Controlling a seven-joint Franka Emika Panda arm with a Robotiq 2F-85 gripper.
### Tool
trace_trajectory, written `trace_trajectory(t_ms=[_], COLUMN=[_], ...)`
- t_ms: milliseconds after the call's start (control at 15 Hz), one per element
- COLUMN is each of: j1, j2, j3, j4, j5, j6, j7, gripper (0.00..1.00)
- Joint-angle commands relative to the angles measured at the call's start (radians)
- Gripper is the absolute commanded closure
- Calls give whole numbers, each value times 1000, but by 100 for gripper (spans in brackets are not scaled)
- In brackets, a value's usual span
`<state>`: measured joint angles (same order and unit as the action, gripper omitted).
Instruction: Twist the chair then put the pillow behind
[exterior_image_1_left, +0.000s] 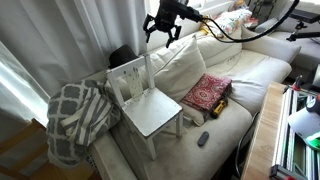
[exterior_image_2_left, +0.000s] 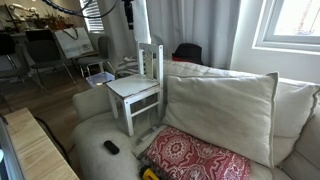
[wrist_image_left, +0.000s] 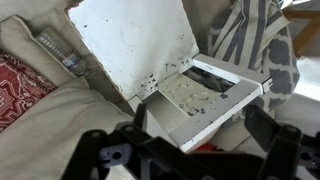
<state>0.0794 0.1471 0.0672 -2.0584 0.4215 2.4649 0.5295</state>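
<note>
The small white chair (exterior_image_1_left: 147, 104) stands on the sofa seat, and shows in both exterior views (exterior_image_2_left: 138, 90). The large cream pillow (exterior_image_1_left: 186, 63) leans upright against the sofa back beside the chair, close to its side (exterior_image_2_left: 220, 105). My gripper (exterior_image_1_left: 163, 36) hangs open and empty above the chair's slatted back, not touching it; both its fingers show in an exterior view (exterior_image_2_left: 129, 10). In the wrist view the open fingers (wrist_image_left: 200, 125) frame the chair's top rail (wrist_image_left: 215, 95), with the square seat (wrist_image_left: 135, 40) beyond.
A small red patterned cushion (exterior_image_1_left: 207, 93) lies on the sofa seat in front of the pillow. A dark remote (exterior_image_1_left: 203, 138) lies near the front edge. A grey-and-white lattice throw (exterior_image_1_left: 78, 118) drapes the sofa arm beside the chair. Curtains hang behind.
</note>
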Motion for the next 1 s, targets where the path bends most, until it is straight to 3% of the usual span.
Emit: trace_trajectory(t_ms=[0,200,733,933], j1=[1,4,68,92], j2=[-2,16,180,262], j3=[-3,6,73,84], j4=[3,6,52,95], j5=[-1,35,214,234], j6=[-3,20,347,448], j7=[1,0,153,198], gripper=[0,0,0,0])
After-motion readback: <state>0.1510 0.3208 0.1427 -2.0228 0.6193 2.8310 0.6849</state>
